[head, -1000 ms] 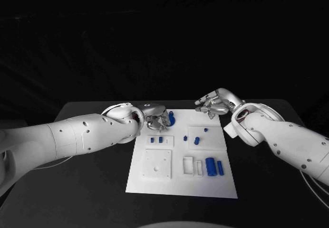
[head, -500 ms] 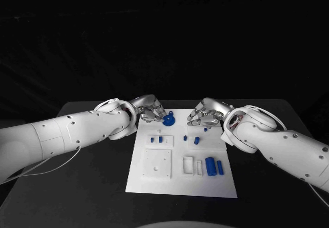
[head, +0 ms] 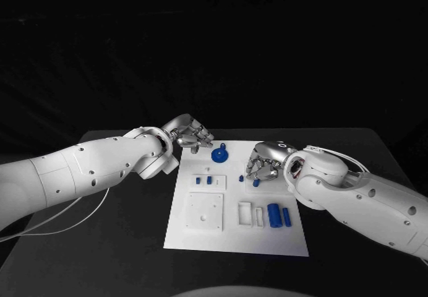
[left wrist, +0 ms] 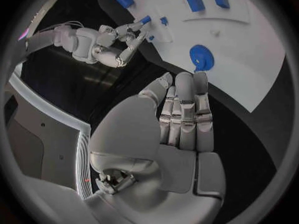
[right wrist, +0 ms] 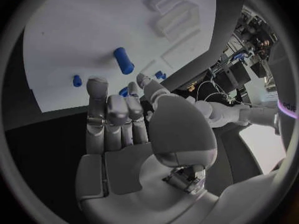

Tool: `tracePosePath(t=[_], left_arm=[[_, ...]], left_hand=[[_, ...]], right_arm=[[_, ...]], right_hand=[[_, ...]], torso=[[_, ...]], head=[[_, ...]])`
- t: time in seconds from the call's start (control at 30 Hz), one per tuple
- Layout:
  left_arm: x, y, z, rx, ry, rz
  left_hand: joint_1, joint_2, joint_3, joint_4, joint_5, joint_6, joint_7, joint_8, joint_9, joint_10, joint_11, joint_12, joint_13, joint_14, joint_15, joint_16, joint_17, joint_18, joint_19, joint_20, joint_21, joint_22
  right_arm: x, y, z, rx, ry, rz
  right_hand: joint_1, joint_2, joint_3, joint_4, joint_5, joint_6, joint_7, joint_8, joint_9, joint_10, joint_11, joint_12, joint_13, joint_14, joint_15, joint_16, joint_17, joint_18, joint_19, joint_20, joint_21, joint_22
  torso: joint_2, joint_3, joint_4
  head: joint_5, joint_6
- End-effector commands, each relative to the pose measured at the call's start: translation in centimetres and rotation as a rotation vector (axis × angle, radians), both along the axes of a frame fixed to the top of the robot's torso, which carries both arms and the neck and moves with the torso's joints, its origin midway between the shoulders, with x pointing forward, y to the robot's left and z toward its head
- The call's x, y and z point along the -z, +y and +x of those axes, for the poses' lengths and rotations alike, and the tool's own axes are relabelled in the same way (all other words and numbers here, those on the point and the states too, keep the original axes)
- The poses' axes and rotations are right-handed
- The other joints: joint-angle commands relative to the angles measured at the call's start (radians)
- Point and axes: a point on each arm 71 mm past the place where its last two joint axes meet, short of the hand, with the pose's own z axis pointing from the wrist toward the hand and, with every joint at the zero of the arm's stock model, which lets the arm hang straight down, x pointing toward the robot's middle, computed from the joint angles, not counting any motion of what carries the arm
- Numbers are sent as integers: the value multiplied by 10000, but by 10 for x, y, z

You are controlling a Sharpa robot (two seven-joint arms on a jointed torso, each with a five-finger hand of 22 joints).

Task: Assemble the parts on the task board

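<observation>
On the black table (head: pixel 107 247), the task board (head: pixel 234 238) carries blue parts. The right hand (head: pixel 266 163), fingers loosely extended and holding nothing, hovers over a small blue peg (head: pixel 256 182) just below its fingertips, probably about to grasp it. The left hand (head: pixel 187 133), released, sits beside the blue disc (head: pixel 218 154).

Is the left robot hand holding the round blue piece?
No, the left robot hand is open and apart from the round blue piece lying on the board.

The black table (head: pixel 107 247) carries the white task board (head: pixel 234 241).
</observation>
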Motion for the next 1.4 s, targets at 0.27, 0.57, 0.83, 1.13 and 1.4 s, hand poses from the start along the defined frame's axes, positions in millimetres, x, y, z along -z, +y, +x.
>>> tracePosePath(t=[0.27, 0.57, 0.83, 1.13, 1.4], left_arm=[[-2, 2, -1, -367, 385, -1019], [-2, 2, -1, -332, 476, -1046], [-1, 1, -2, -307, 537, -1035], [-1, 1, -2, -304, 576, -1019], [-1, 1, -2, -303, 603, -1009]], left_hand=[[-16, 37, -47, 37, 55, 4, 25, -21, -8, -30, 22, -31, 7, 126, -7, -189, 9, -49, 15, -50, -140, -54], [-32, 49, -86, 60, 51, -9, 41, -22, -9, -46, 33, -32, 7, 169, -13, -345, 167, -64, 118, -58, -356, 7], [-36, 54, -86, 69, 49, -43, 50, -27, -11, -59, 39, -33, 7, 177, -10, -350, 194, -62, 139, -56, -387, 27], [-34, 47, -88, 71, 52, -59, 54, -27, -11, -69, 42, -33, 7, 180, -10, -354, 208, -60, 149, -55, -408, 39], [-37, 42, -87, 84, 52, -110, 68, -28, -12, -109, 55, -32, 7, 181, -2, -368, 237, -55, 174, -49, -460, 70]], right_arm=[[10, 6, -3, 272, -499, -1072], [15, 15, -4, 181, -647, -919], [19, 18, -3, 157, -657, -892], [26, 20, -2, 148, -579, -984], [32, 23, -2, 99, -501, -1054]], right_hand=[[30, -190, 267, 229, -251, 104, -17, -5, -20, 66, -3, -87, 86, 108, -10, -94, 73, -199, 404, -37, 52, 500], [4, -251, 311, 342, -353, 48, -5, -8, -32, 80, 4, -89, 122, 127, -6, -100, 107, -196, 413, -38, 81, 500], [8, -303, 324, 426, -377, 15, 2, -5, -33, 63, 10, -107, 134, 124, -3, -119, 119, -186, 406, -34, 73, 497], [19, -311, 344, 464, -402, -36, 19, -7, -40, 47, 20, -116, 140, 122, 0, -123, 129, -180, 405, -33, 66, 496], [-6, -316, 350, 504, -418, -50, 20, -6, -40, 36, 21, -120, 141, 114, 2, -137, 126, -174, 401, -29, 47, 492]], torso=[[6, 9, -4], [8, 26, -13], [6, 30, -27], [5, 27, -16], [13, 25, -4]], head=[[13, -41], [45, -59], [65, -69], [61, -79], [80, -104]])
